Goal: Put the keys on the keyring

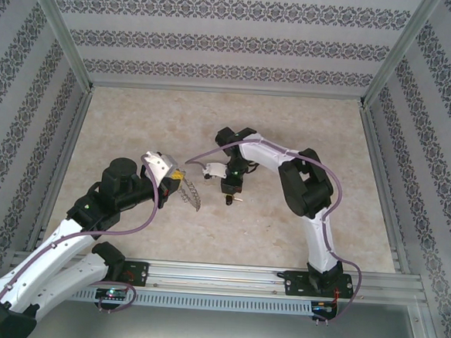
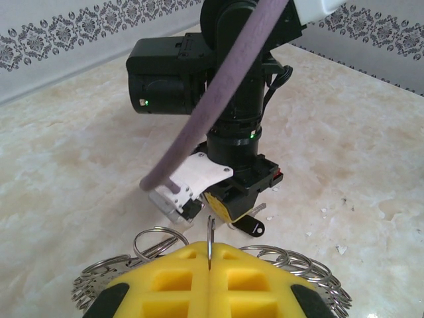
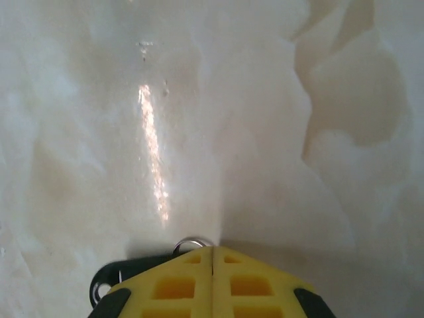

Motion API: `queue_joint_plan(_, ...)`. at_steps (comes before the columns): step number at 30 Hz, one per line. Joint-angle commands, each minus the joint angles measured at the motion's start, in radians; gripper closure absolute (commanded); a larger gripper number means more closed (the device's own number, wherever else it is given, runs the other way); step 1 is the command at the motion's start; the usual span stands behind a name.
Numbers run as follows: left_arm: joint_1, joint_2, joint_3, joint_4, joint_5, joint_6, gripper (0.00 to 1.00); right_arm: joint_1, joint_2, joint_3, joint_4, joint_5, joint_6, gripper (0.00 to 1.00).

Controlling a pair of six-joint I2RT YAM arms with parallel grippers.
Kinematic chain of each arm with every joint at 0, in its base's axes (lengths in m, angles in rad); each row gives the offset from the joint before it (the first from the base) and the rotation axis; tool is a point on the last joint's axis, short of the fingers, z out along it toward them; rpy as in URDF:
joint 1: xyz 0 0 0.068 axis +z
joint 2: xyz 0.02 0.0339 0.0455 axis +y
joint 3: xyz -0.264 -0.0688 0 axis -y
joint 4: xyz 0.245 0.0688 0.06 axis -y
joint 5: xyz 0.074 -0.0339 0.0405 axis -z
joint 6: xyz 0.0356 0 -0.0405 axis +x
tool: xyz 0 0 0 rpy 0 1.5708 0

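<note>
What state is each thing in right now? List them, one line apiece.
left gripper: shut, pinching one upright ring of the bunch.
ring bunch: held, fanned out to either side of the fingers.
right gripper: shut on the key.
black-headed key: held, sticking out below the fingers, close over the table; contact unclear.

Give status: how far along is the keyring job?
Done: left claw is shut on the keyring, a wreath of metal loops. In hand: right claw, at the tabletop, looks shut on a small black-headed piece. Left: joining the two; they are apart, nothing threaded yet.
</note>
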Motion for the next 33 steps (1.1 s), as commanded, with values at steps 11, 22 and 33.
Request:
queue_joint_plan(11, 0.010, -0.017, 0.033, 0.016, -0.008, 0.011, 1.00, -0.020, -0.171, -0.151, 0.066, -0.093, 0.186, 0.88)
queue_joint_plan(22, 0.010, -0.033, 0.034, 0.011, -0.011, 0.010, 1.00, -0.019, -0.067, -0.052, 0.023, -0.057, 0.142, 0.64)
queue_joint_plan(33, 0.010, -0.028, 0.031, 0.017, -0.013, 0.012, 1.00, -0.003, 0.021, 0.009, -0.025, 0.004, 0.119, 0.66)
